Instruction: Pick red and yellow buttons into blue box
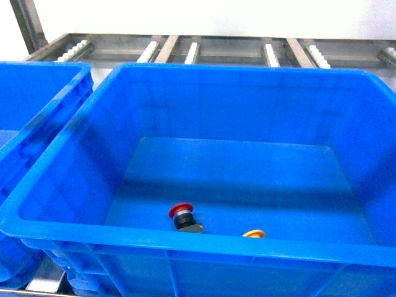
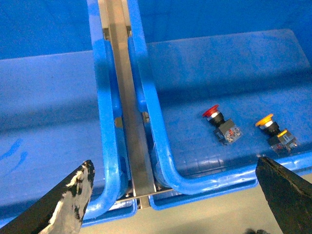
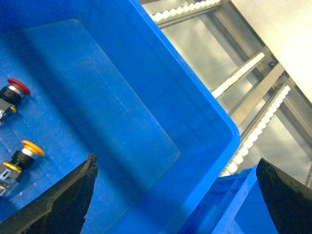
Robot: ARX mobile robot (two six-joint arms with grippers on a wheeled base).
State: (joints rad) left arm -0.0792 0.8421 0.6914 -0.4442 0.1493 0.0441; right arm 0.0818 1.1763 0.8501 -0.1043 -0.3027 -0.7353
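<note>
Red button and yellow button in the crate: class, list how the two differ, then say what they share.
The red button has a red domed cap; the yellow button has a yellow one. In the head view the red button shows cap and body, while the yellow button is mostly hidden behind the near wall. Both lie on their sides on the floor of the blue box, apart, with similar block bodies.

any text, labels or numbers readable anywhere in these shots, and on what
None can be read.
Blue box: plain walls and rim, no print or moulded lettering visible.
Red button and yellow button: any marking on the block bodies is too small and blurred to read.
Roller rack behind: no signs visible.
</note>
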